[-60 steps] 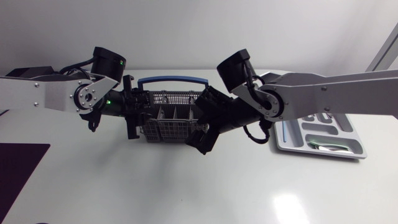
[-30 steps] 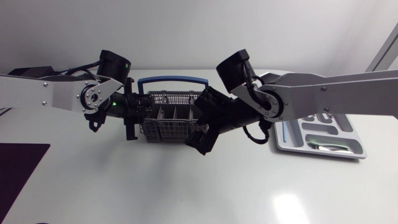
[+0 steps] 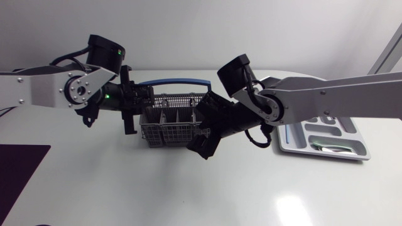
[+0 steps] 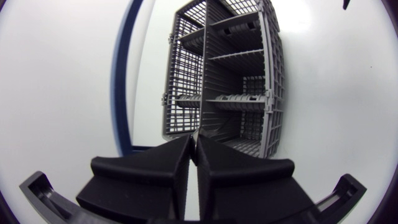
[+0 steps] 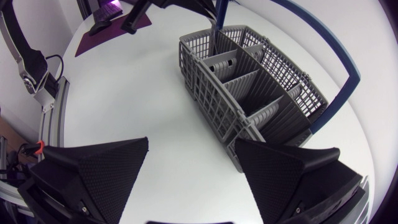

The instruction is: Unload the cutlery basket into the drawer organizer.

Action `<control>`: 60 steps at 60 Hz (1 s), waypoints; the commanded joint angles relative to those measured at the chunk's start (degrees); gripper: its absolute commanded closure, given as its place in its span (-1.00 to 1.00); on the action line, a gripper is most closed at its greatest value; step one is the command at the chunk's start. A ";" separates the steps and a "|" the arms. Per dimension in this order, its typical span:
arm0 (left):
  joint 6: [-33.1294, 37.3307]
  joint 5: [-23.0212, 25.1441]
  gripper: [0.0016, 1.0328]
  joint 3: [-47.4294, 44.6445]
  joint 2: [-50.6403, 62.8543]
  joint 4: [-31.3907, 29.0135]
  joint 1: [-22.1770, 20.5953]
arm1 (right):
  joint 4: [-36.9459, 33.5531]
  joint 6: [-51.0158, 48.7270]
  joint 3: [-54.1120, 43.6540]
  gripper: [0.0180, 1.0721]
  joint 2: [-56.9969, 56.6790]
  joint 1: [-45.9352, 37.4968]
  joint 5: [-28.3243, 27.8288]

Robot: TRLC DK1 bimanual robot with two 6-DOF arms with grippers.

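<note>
The grey mesh cutlery basket (image 3: pixel 171 120) with its blue handle (image 3: pixel 176 81) stands mid-table; no cutlery shows in its compartments (image 4: pixel 239 74). My left gripper (image 3: pixel 146 105) is at the basket's left end, and its fingers (image 4: pixel 168 168) are pressed together on a thin piece of cutlery. On the basket's right side my right gripper (image 3: pixel 204 135) hangs open; in its own view the basket (image 5: pixel 249 87) lies ahead of the wide-spread fingers (image 5: pixel 93 174). The silver drawer organizer (image 3: pixel 359 133) lies at the far right with several pieces in it.
A dark purple mat (image 3: pixel 19 169) covers the table's left front corner. White tabletop (image 3: pixel 188 188) stretches in front of the basket and between it and the organizer.
My left gripper has shut on a piece of cutlery, and its wrist has swung up and back. The basket has shifted slightly with its handle still raised. The right arm has barely moved.
</note>
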 commanded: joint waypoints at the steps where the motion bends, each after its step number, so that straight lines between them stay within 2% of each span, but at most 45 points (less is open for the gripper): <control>1: 1.81 0.32 0.94 2.16 -3.49 -2.39 -0.53 | 0.64 1.07 -1.71 -0.91 0.82 0.64 0.04; 11: 1.11 3.04 0.94 7.17 -7.70 -11.62 -0.71 | 0.55 1.15 -2.24 -0.91 -0.50 0.73 0.04; 17: -2.93 6.03 0.94 11.82 -8.93 -19.26 -0.62 | 0.46 1.15 -2.59 -0.91 -1.73 0.73 0.13; 22: -9.08 9.02 0.94 16.22 -9.02 -26.38 -0.80 | 0.37 0.98 -2.94 -0.91 -4.11 0.64 0.57; 30: -18.58 9.81 0.94 16.48 -9.46 -28.49 -3.79 | 0.02 0.54 -3.73 -0.91 -8.85 0.03 2.15; 44: -39.23 10.07 0.94 17.01 -5.68 -27.96 -11.43 | -1.21 -1.22 -7.25 -0.90 -16.94 -2.96 3.47; 52: -47.49 10.42 0.94 18.68 -1.46 -27.70 -13.19 | -1.12 -2.36 -10.94 -0.90 -21.86 -2.78 7.95; 60: -54.61 16.31 0.94 23.07 3.81 -29.99 -12.49 | -0.59 -3.94 -14.72 -0.90 -26.25 -1.64 12.26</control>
